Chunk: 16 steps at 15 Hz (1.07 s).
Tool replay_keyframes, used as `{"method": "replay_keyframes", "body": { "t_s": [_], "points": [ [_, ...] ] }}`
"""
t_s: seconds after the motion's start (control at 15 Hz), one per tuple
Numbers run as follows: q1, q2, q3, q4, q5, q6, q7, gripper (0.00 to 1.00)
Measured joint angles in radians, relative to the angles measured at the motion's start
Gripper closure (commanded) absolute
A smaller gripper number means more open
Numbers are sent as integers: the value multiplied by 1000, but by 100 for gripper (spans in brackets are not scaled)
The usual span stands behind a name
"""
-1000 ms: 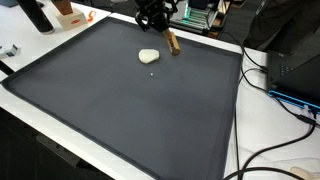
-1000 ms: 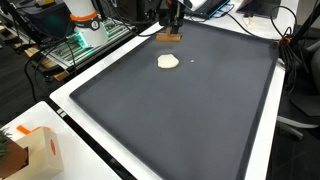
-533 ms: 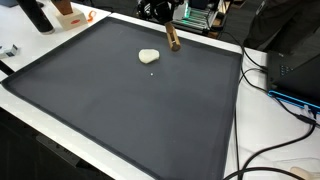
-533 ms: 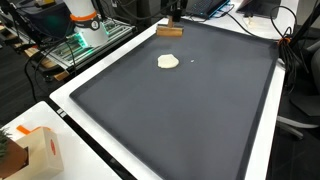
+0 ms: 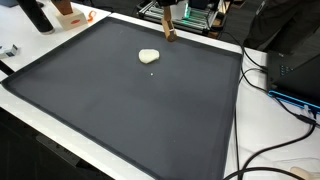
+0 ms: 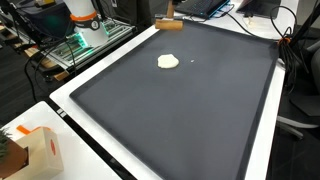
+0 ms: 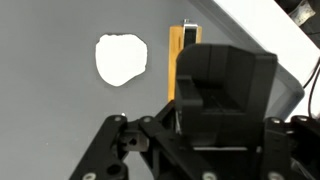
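The end effector is clenched on a slim brown wooden block, which sticks out below its fingers near the far edge of the mat.

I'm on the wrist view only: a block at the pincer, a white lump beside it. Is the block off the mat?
Observer: Yes. In both exterior views the block hangs in the pincer, clear of the mat, near its far edge.
Operator: What's past that edge?
Observer: Equipment stands beyond the table, behind the pincer.
Operator: Anything along the sides?
Observer: Cables lie on the table along one side of the mat.
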Motion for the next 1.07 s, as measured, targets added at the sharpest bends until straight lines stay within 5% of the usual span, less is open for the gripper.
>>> {"method": "replay_keyframes", "body": {
  "t_s": [0.87,0.93,1.07],
  "points": [
    [44,-105,14,1,-126,-13,-229,81],
    [44,-112,14,1,-129,-17,-257,56],
    [44,-126,13,1,-130,-24,-294,56]
  ]
}}
